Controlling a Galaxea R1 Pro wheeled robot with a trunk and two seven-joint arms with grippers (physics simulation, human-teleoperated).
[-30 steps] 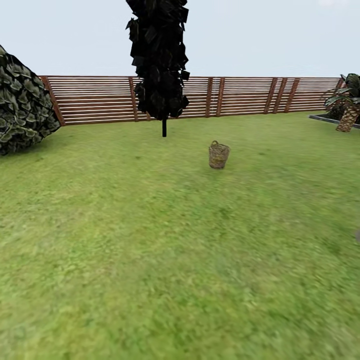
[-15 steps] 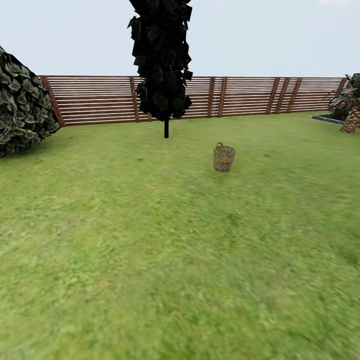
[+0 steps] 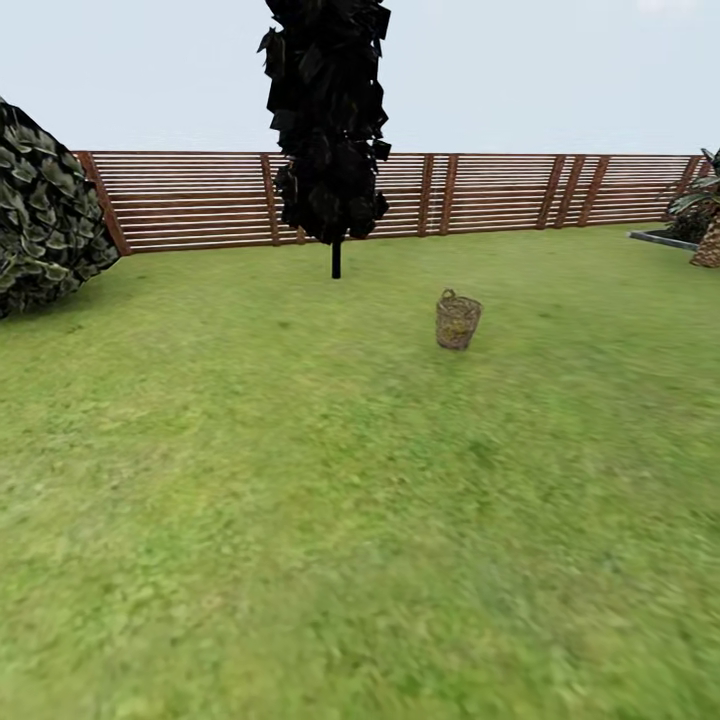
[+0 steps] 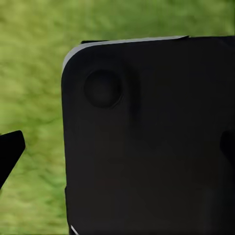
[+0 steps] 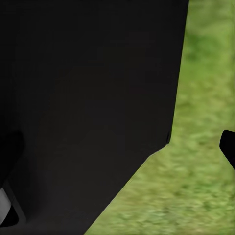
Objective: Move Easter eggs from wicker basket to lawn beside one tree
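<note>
The wicker basket (image 3: 458, 321) is shown standing upright on the lawn (image 3: 300, 520), right of centre and at middle distance, well apart from the robot. Its contents cannot be made out from here, so the three Easter eggs are not identified. A dark cypress-like tree (image 3: 328, 120) on a thin stem is seen to the left of the basket and farther off, in front of the brown slatted fence (image 3: 500, 190). A leafy bush (image 3: 45, 215) is placed at the far left, and a short palm (image 3: 708, 215) at the far right edge.

In the left wrist view, grass is seen beside a large dark panel (image 4: 147, 142) of the robot's own body; a similar dark panel (image 5: 88, 107) and grass are seen in the right wrist view. Small dark shapes at the edges of these views may be finger tips, but how far the fingers of either gripper are spread, or whether anything is held, cannot be told.

The approach to the basket is judged to be the step in hand. The eggs are expected to be light, rigid, smooth and prone to rolling; a hold across the widest part, from above, is advised. The woven basket is judged light and easily tipped by a sideways push.
</note>
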